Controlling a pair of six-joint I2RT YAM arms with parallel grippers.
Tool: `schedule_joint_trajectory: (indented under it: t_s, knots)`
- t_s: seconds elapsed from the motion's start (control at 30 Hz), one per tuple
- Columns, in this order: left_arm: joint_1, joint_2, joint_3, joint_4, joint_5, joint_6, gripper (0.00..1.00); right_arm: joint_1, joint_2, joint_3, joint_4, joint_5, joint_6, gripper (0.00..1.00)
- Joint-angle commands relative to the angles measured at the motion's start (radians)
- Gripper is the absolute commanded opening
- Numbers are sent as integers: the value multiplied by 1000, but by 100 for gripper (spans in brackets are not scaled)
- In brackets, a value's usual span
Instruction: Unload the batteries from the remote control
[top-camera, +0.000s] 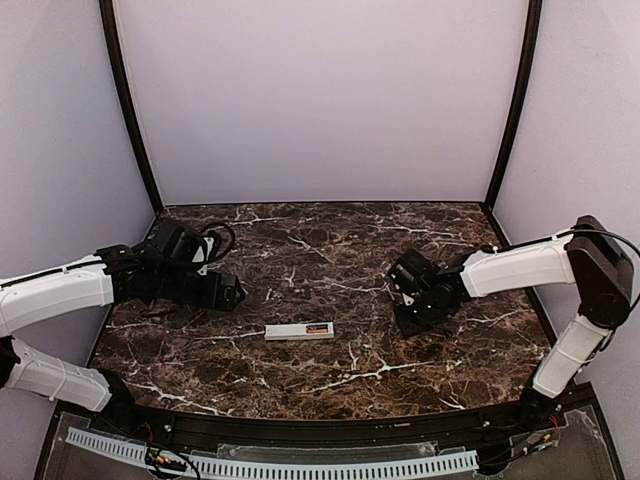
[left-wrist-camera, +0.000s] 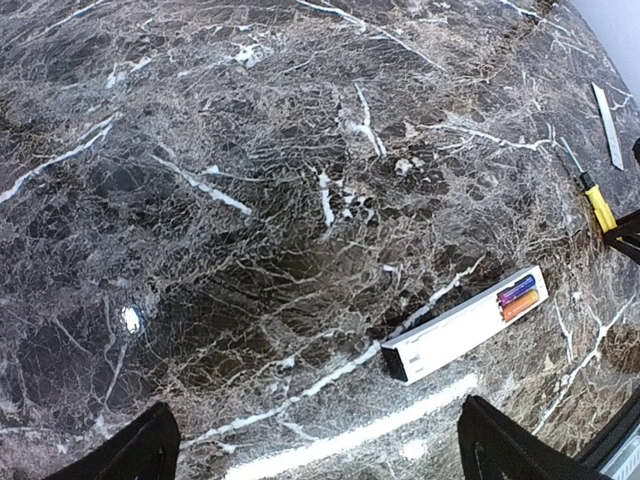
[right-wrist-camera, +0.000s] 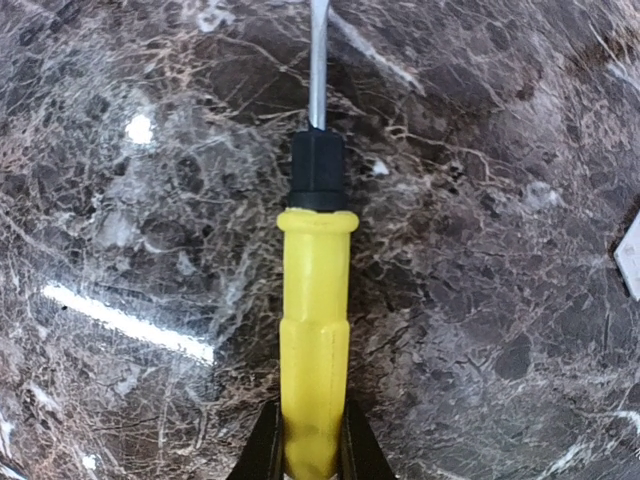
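- Left claw (top-camera: 228, 292), in the top view, is hanging near the left edge of the surface (top-camera: 330, 240). The right claw (top-camera: 408, 300) is sitting low toward the right edge, and its jaws are too dark to read from here.
- Between them the remote control (top-camera: 299, 331) is lying flat, nearer the near edge than the far one and about midway between the side edges. Its long axis is running almost parallel to the near edge. The batteries (top-camera: 318, 328) are showing as a coloured patch at its right end.
- In the left wrist view, the left claw is standing wide with nothing between its fingers (left-wrist-camera: 135, 455).
- The remote is lying recess-up, with two cells side by side along its length, one orange and one purplish. Toward the right edge, a yellow-handled screwdriver (left-wrist-camera: 600, 205) and a pale cover strip (left-wrist-camera: 607, 125) are showing.
- In the right wrist view, the right claw is pinching the screwdriver's yellow handle near its butt, with the shaft pointing away from the wrist. I cannot tell whether the tool is resting on the surface.
- The remote is probably light, stiff and apt to skate on polished stone, so I would be pinning it across its narrow width at the plain white end.
- The cells are likely hard, round and slippery, so I would be levering at a cell's end and expecting them to roll.
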Motion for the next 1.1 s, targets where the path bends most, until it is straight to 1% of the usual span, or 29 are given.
schedule_joint_trajectory:
  t_s: [0.0,0.17,0.33,0.37,0.43,0.57,0.8,0.9,1.07]
  knots:
    - [5,-49,-12,24,7,49,98,-3,-13,18,-15,24,-36,1]
    - [5,-92,-7,64,69,81,95,9,-115,10,21,4,-132,0]
    - [6,-97,24,99,287,64,90,58,-212,4,67,16,-260,0]
    - [6,-98,31,108,345,48,90,71,-229,5,74,22,-280,0]
    - [5,-97,41,132,418,19,89,98,-255,6,89,47,-312,0]
    - [5,-80,70,164,541,-35,86,154,-309,-10,151,71,-374,0]
    - [5,-8,74,304,760,-150,82,268,-377,-43,264,118,-487,0]
    - [5,29,71,384,820,-194,78,320,-387,-57,301,130,-544,0]
    - [5,89,83,432,886,-244,72,385,-390,-81,366,135,-612,0]
